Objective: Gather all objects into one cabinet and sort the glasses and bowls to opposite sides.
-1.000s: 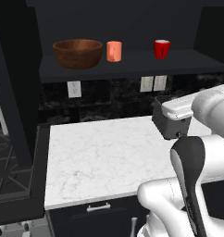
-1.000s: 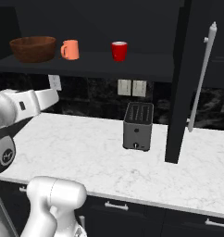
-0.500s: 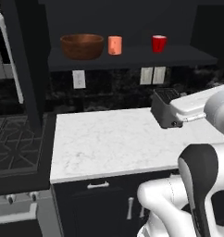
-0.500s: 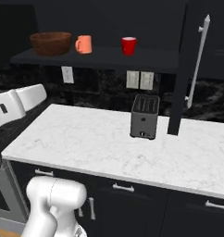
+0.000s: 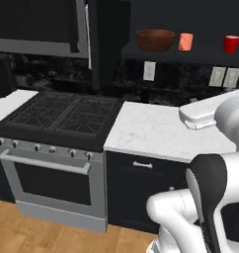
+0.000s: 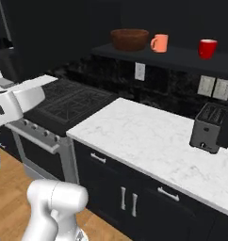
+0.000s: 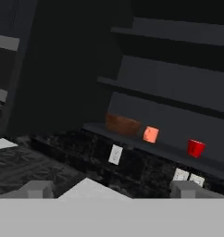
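Three vessels in a row along the long shelf board (image 6: 182, 60) of the black cabinet: wooden bowl (image 6: 129, 39) at one end, mouth up; orange mug (image 6: 159, 43) just beside it, upright, handle toward the bowl; red mug (image 6: 207, 49) well apart, upright. Below: marble worktop (image 6: 149, 141), grey toaster (image 6: 208, 127) under the red mug, stove (image 5: 62, 116) adjoining. Pincer (image 7: 112, 189) spread wide, empty, aimed at the shelf from a distance.
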